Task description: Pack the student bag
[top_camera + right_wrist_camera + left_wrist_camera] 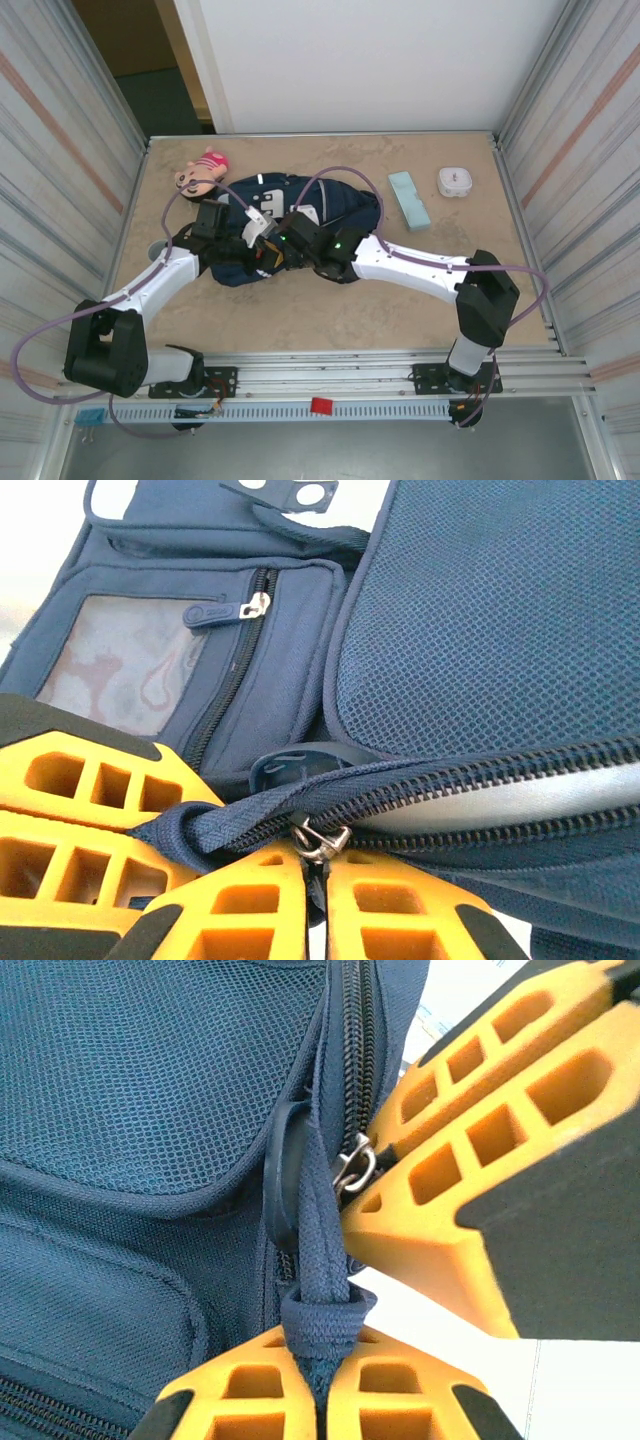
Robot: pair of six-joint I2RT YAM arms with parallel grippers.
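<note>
Student bag [340,205] lies flat on the worktop [300,320], left of centre. Both arms reach in over it from the near edge.

Left pincer [320,1360]: clenched on the webbing loop [320,1300] at the end of the main zip. The fabric is bunched between the orange pads.

Right pincer [315,865]: jaws together on the metal zip pull [318,838], with the ring caught at the fingertips. The two pincers sit just beside each other at the same corner of the bag.

Zip track [352,1050] looks open beyond the slider in the right wrist view. How it stands along the rest of its length I cannot tell.

Loose items lie apart from the bag: a doll [200,172] at its far-left end, a pale green case [409,200] to its right, and a white round object [454,182] beyond that.

Judgement: the step in hand is closing the main compartment.

Next move calls for:
- The right pincer draws the pull along the track, following its curve.
- The left pincer anchors the loop so the fabric stays taut and the bag does not drag.
- The grip on the ring is thin, so slipping off is the likely failure.
</note>
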